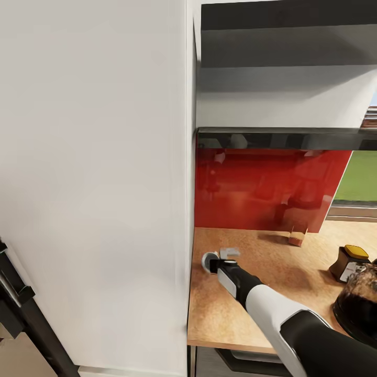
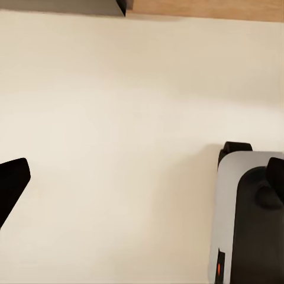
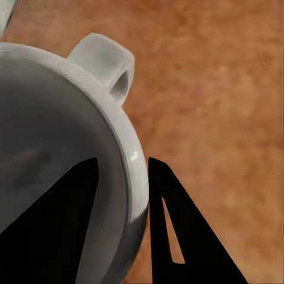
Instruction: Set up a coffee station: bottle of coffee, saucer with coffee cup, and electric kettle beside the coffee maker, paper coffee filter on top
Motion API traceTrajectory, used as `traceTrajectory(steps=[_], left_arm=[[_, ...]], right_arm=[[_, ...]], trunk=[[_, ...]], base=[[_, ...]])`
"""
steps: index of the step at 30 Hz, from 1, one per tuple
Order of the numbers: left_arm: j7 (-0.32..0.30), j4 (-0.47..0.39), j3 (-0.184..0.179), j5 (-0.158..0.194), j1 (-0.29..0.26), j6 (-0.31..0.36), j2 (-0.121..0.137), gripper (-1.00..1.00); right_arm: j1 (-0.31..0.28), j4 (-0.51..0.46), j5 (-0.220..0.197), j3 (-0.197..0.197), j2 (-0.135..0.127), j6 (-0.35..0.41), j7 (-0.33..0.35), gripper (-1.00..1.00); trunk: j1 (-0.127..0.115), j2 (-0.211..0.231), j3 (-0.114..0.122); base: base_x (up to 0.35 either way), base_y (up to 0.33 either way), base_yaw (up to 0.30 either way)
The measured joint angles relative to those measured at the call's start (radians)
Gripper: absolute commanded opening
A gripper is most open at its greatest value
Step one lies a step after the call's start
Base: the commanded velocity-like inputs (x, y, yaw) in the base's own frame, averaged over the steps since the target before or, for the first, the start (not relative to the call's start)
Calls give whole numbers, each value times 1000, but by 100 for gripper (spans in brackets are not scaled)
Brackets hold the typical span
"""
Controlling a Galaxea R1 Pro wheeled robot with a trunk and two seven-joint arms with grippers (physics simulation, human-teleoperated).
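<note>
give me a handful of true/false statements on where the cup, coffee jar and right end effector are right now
1. The right end effector has one finger inside the coffee cup and one outside its wall. True.
2. The coffee cup sits on a saucer. False: in the right wrist view only bare kitchen countertop shows around it.
3. The bottle of coffee stands on the countertop. True.
4. The bottle of coffee has a blue lid. False: the lid is tan-yellow.
5. The cup's handle is pinched between the fingers. False: the handle is free, off to the side of the fingers.
</note>
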Motion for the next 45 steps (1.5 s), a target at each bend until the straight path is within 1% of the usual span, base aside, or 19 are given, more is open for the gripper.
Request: traceTrajectory(steps=[3,6,10,13,18,22,30,32,33,34,35,38,45], left_arm=[[0,8,0,0,1,0,0,100],[0,24,0,0,1,-1,0,100],[0,29,0,0,1,0,0,100],[2,30,0,0,1,0,0,100],[7,30,0,0,1,1,-1,100],[9,30,0,-1,0,5,-1,100],[11,31,0,0,0,10,-2,100],[11,30,0,1,0,10,-2,100],[11,31,0,1,0,10,-2,100],[11,30,0,1,0,10,-2,100],[11,30,0,1,0,10,-2,100],[12,30,0,1,0,10,-2,100],[12,30,0,1,0,10,-3,100]], right_arm=[[0,-67,2,-2,-5,3,-1,-100],[0,-128,4,-3,-23,9,-2,-100],[0,-181,5,-3,-46,13,-4,-100],[0,-213,8,-3,-56,14,-22,-100],[0,-246,8,-2,-59,14,-56,-100],[0,-268,9,0,-60,14,-62,-100],[0,-279,8,-1,-58,11,-71,-100],[0,-282,6,-2,-58,11,-105,-100],[0,-286,5,-2,-58,11,-130,-100],[0,-311,5,-1,-57,11,-181,-100],[0,-322,2,-1,-58,11,-192,-100],[0,-335,1,0,-58,11,-206,-100],[0,-340,0,1,-58,11,-211,-100]], trunk=[[0,0,0],[0,0,0],[0,0,0],[0,0,0],[0,0,0],[0,0,0],[0,0,0],[0,0,0],[0,0,0],[0,0,0],[0,0,0],[0,0,0],[1,0,0]], base=[[0,0,0],[0,0,0],[0,0,0],[0,0,0],[0,0,0],[0,0,0],[0,0,0],[0,0,0],[0,0,0],[0,0,0],[0,0,0],[0,0,0],[-324,-9,0]])
